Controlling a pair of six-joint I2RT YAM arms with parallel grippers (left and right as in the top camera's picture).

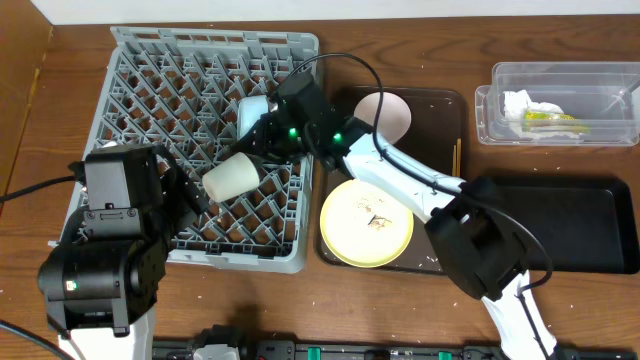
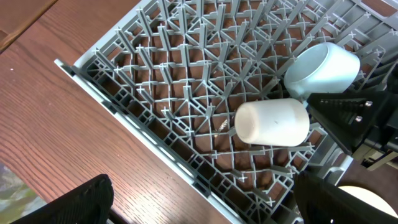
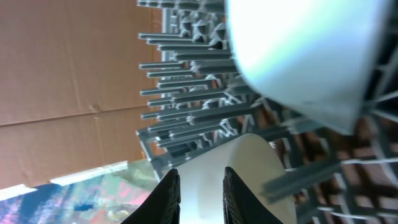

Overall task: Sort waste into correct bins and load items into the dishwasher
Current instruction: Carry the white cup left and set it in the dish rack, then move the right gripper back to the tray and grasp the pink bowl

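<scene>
The cream cup (image 1: 232, 177) (image 2: 273, 122) (image 3: 249, 180) lies on its side on the pegs of the grey dishwasher rack (image 1: 150, 90) (image 2: 174, 93), next to the light blue bowl (image 1: 252, 110) (image 2: 323, 70) (image 3: 298, 50). My right gripper (image 1: 262, 150) (image 3: 202, 177) is at the cup's mouth end, its jaws slightly parted with the cup's surface showing in the narrow gap. My left gripper (image 1: 185, 195) (image 2: 205, 205) hangs wide open and empty over the rack's near-left edge. The yellow plate (image 1: 367, 222) carries crumbs (image 1: 378, 220). The pink saucer (image 1: 383, 115) and chopsticks (image 1: 457, 150) rest nearby.
Plate, saucer and chopsticks sit on a dark brown serving tray (image 1: 440, 110) right of the rack. A clear tub (image 1: 485, 115) at the back right holds a white napkin (image 1: 520, 103) and a green wrapper (image 1: 548, 120). A black tray (image 1: 580, 230) lies in front of it.
</scene>
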